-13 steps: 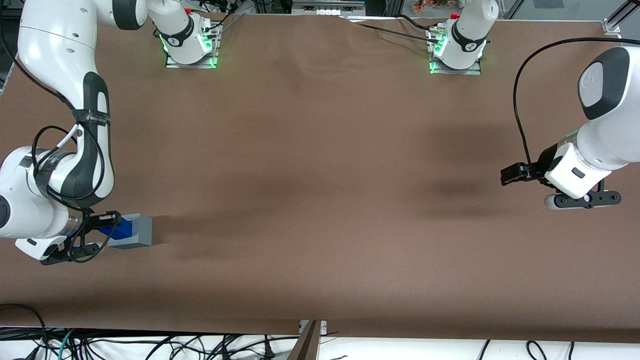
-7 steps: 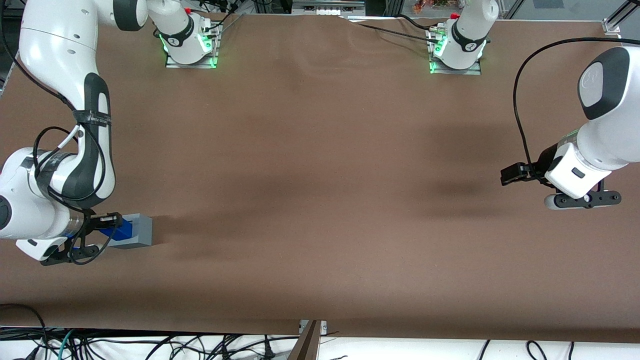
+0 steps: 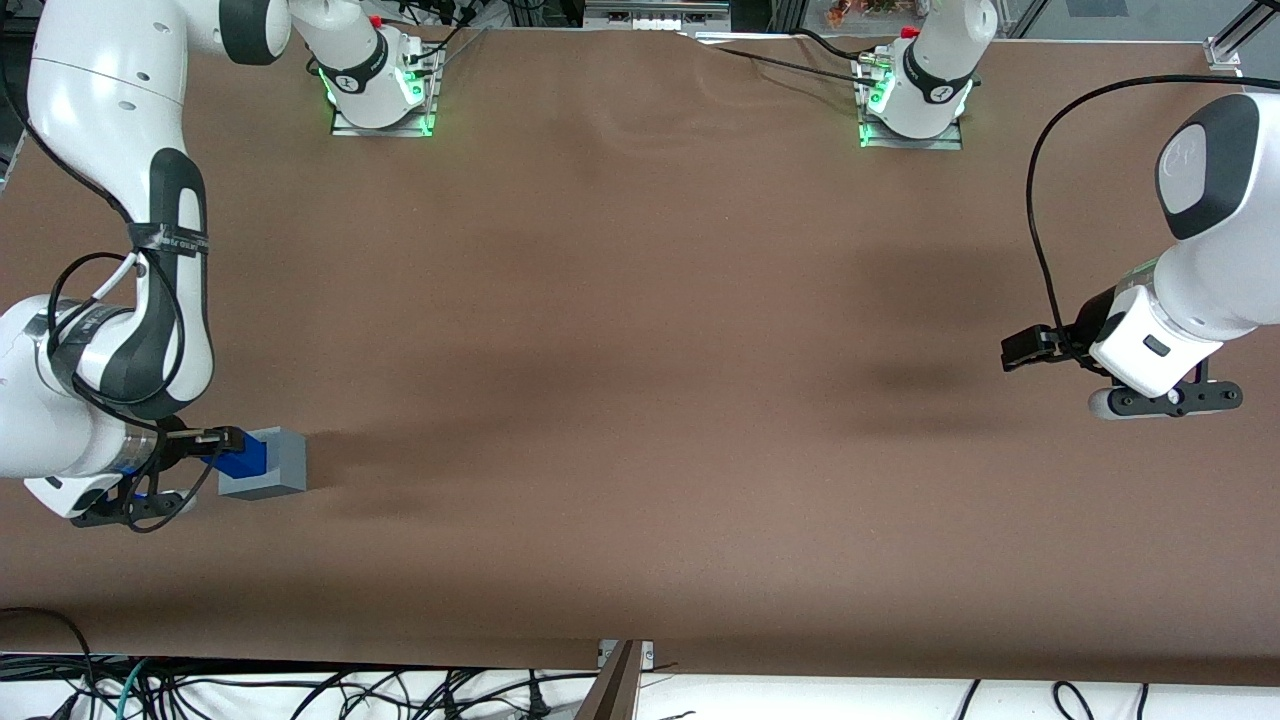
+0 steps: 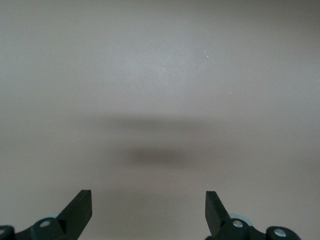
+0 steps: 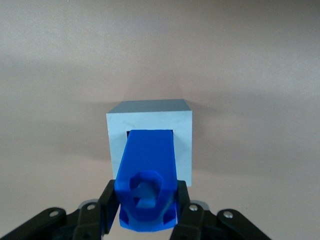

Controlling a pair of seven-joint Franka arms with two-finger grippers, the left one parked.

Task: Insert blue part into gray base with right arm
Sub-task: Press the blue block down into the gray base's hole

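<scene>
**Q:** Where do you stand, and what are you holding?

**A:** My gripper [image 5: 146,210] is low over the table [image 3: 640,400] at my own arm's end of it, its fingers clamped on the wide end of the blue part [image 5: 146,180]. The part points straight away from me, and its narrow end is in the mouth of the square recess in the gray base [image 5: 150,145], which sits just ahead of my fingertips and faces me.

**Q:** Is it seated?

**A:** I judge not. Most of the blue body shows outside the cube. How deep the tip has gone I cannot tell, since the part itself hides the inside of the recess from my wrist camera.

**Q:** So how do you finish it well?

**A:** I push along the part's own axis, straight ahead of my fingers, slow and steady. The part looks centred in the opening with even gray margins either side, so I hold that line and do not twist. The table under the base braces it against my downward push, but a skewed shove could slide it sideways instead of driving the part home. If it starts to skate or the part binds, I ease off and square up. I let go only once the shoulder meets the gray face.
</scene>
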